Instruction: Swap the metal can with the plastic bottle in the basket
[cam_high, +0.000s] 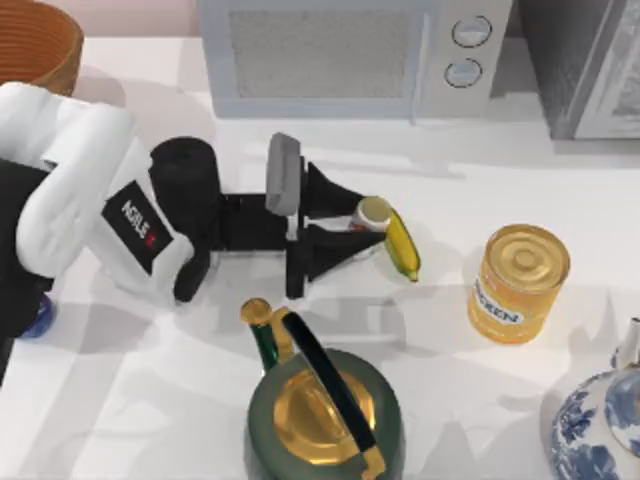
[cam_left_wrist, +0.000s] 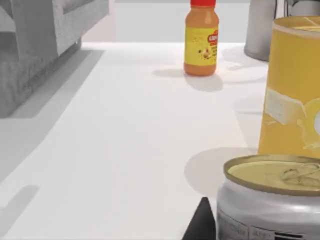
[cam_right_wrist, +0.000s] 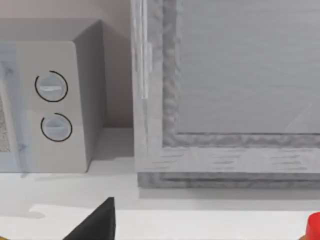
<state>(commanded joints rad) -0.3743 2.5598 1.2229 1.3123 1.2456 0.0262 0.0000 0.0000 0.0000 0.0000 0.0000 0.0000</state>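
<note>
The metal can (cam_high: 374, 211), small and white with a pale top, stands upright near the table's middle. My left gripper (cam_high: 366, 224) reaches in from the left and is shut on it, one black finger on each side. In the left wrist view the metal can (cam_left_wrist: 272, 200) looms close, with one finger (cam_left_wrist: 202, 225) against its side. The basket (cam_high: 35, 42) sits at the far left corner, its inside hidden. A small patch of translucent blue (cam_high: 40, 320), apparently the plastic bottle, peeks out from under my left arm. My right gripper (cam_right_wrist: 97, 225) is parked facing the microwave.
A banana (cam_high: 403, 245) lies just right of the can. A golden-yellow can (cam_high: 518, 282) stands farther right. A green kettle (cam_high: 320, 405) sits in front, and a blue-and-white vase (cam_high: 600, 425) at the front right. A microwave (cam_high: 340, 55) lines the back. An orange juice bottle (cam_left_wrist: 201, 40) stands beyond.
</note>
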